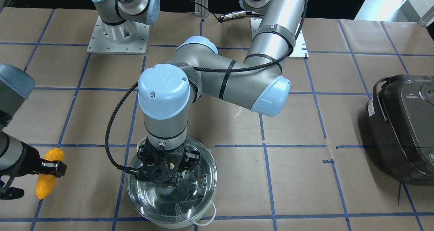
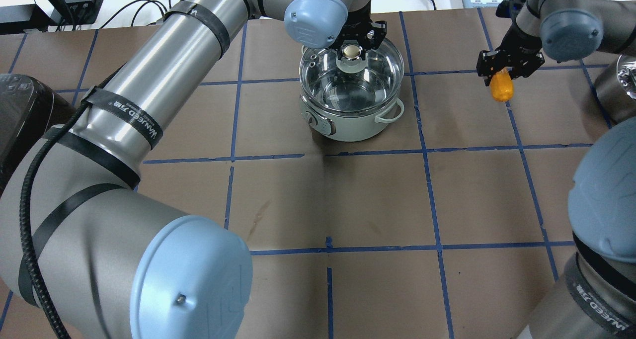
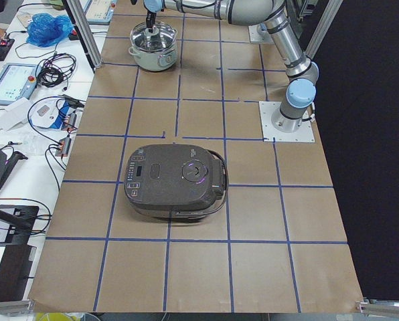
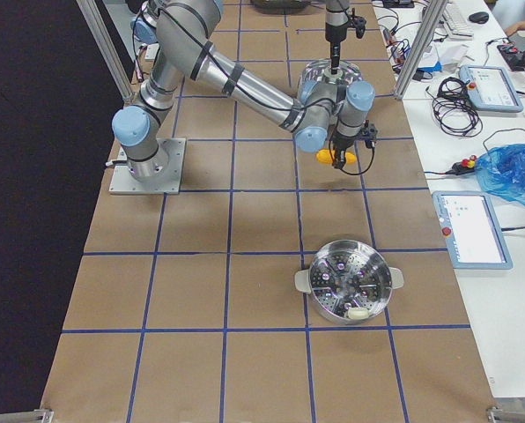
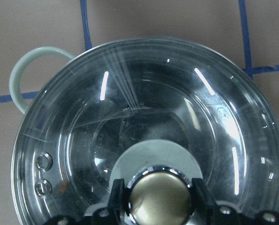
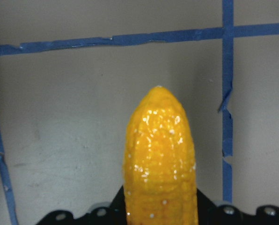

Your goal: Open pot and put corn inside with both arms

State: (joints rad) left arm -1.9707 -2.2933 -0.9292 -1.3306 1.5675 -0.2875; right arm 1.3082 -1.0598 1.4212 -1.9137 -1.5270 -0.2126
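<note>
The pot (image 2: 343, 125) stands at the far middle of the table, with a pale body, pale loop handles and a glass lid (image 2: 348, 88) that appears to sit on it. My left gripper (image 2: 352, 50) comes down from above and is shut on the lid's knob (image 5: 159, 197), with a finger on each side. The pot also shows in the front view (image 1: 190, 193), under that gripper (image 1: 166, 166). My right gripper (image 2: 503, 73) is shut on the yellow-orange corn (image 2: 499, 88) and holds it above the table to the pot's right. The corn's tapered end points forward in the right wrist view (image 6: 160, 154).
A dark grey rice cooker (image 1: 403, 129) sits at the table's end on my left. A second steel pot with a perforated steamer insert (image 4: 351, 291) stands at the end on my right. Blue tape lines grid the brown table cover.
</note>
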